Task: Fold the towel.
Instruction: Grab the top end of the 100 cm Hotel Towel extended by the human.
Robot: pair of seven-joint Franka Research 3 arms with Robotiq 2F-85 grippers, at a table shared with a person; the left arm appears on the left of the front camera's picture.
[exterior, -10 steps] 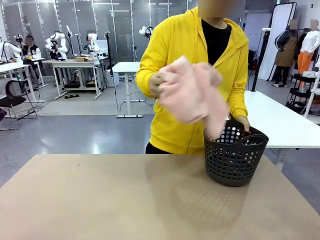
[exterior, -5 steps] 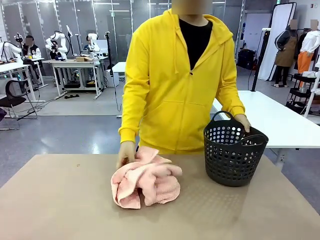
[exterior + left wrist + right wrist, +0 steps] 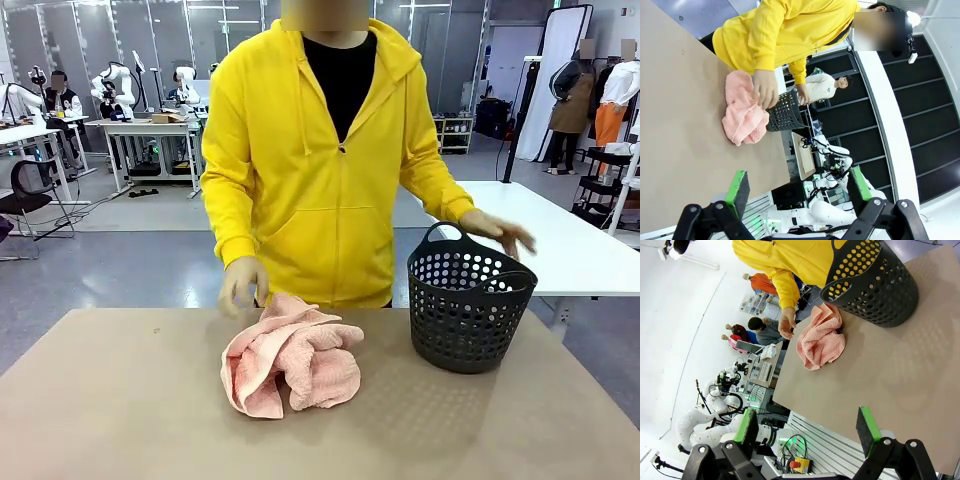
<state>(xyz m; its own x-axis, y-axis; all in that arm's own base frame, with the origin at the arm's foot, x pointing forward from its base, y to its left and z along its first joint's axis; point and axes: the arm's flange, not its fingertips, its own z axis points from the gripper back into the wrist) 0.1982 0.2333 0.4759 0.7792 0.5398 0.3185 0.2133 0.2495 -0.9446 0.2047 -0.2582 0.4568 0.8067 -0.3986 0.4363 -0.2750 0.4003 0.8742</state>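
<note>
The towel (image 3: pixel 292 353) lies crumpled in a salmon-pink heap on the tan table, a little left of the middle toward the far side. It shows too as the towel (image 3: pixel 742 115) in the left wrist view and the towel (image 3: pixel 821 338) in the right wrist view. A person in a yellow hoodie stands behind it, one hand (image 3: pixel 243 282) just above the heap and apart from it. My left gripper (image 3: pixel 797 187) is open with nothing between its green pads, well back from the towel. My right gripper (image 3: pixel 810 429) is open and empty as well, far from the cloth.
A black perforated basket (image 3: pixel 470 313) with handles stands on the table to the right of the towel; the person's other hand (image 3: pixel 497 231) hovers over its rim. Bare tan tabletop (image 3: pixel 150 420) stretches across the near half. A white table (image 3: pixel 560 240) stands beyond the far right edge.
The person carried the towel from above the basket down onto the table, then let go and lifted the hand. The other hand has come off the basket handle.
</note>
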